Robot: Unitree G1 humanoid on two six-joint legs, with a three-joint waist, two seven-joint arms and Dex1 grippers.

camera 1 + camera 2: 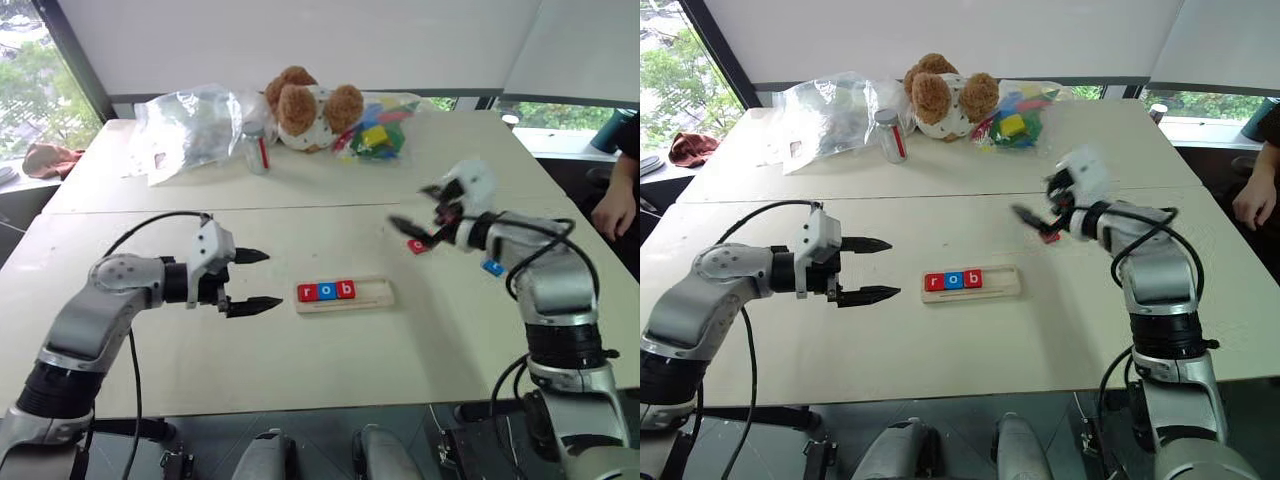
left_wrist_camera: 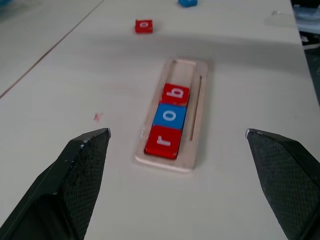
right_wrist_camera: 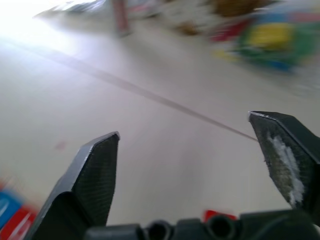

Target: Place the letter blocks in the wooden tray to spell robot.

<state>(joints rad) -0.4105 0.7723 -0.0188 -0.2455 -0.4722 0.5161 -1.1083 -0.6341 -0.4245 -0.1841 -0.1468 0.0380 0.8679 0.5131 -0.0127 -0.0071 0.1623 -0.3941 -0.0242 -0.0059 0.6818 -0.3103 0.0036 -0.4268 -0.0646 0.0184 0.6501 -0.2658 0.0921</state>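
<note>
On the table's (image 1: 300, 350) middle, the wooden tray (image 1: 370, 296) holds 3 letter blocks (image 1: 326, 291) spelling "rob". Beside it the left gripper (image 1: 250, 281) hangs spread wide, empty; the right gripper (image 1: 420, 212), likewise spread, hovers over a loose red tile (image 1: 417, 246).

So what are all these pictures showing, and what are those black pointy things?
It's a robot with two arms. Two pictures come from cameras on its head, two from cameras on its wrists. The black points are its pinchers: the left gripper and the right gripper, both open and holding nothing. On the table lies a wooden tray with three letter blocks spelling r, o, b. A red block and a blue block wait by the right arm. Farther back sit a teddy bear, plastic bags and colourful toy blocks.
</note>
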